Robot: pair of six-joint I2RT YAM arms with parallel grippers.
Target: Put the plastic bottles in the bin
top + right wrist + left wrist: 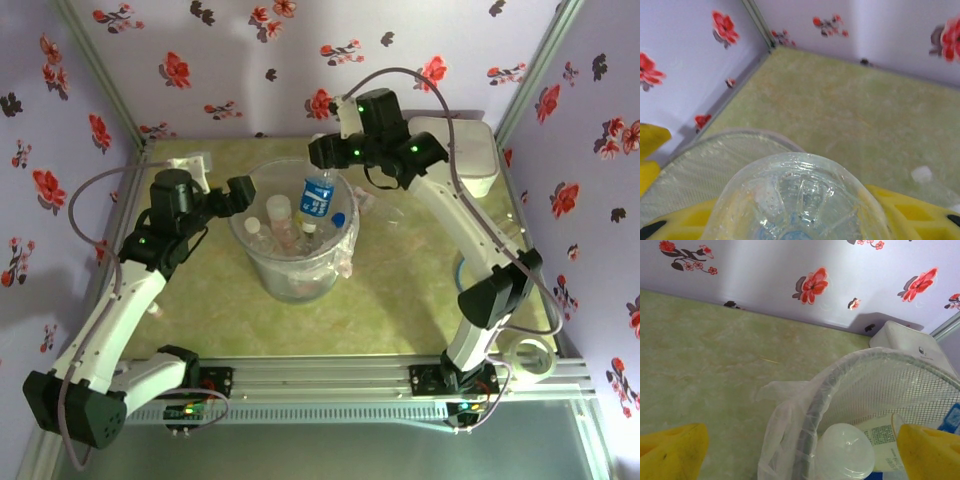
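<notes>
Top external view: the right gripper (322,165) hangs over the far side of the bin (290,282) with a blue-labelled bottle (318,194) pinched in it. It's right above the opening, so I'd guess it's lined up for a drop. Several bottles (280,215) are already piled inside. The left gripper (243,195) hovers at the bin's left rim holding nothing, and my guess is it's parked out of the drop path. A white lidded box (475,150) sits at the far right, well apart from all that.

Left wrist view: the yellow fingers (672,450) are spread wide with nothing gripped, straddling the bin's mesh-looking rim and its clear plastic bag (775,440). A white-capped bottle (845,452) lies just inside.

Right wrist view: the clear base of the held bottle points straight at the camera, with yellow fingers (910,215) closed on either side. The bin's rim curves underneath it, so I reckon a release would land it inside. One stray bottle (925,175) lies on the table (850,110) outside the bin, not yet collected.
</notes>
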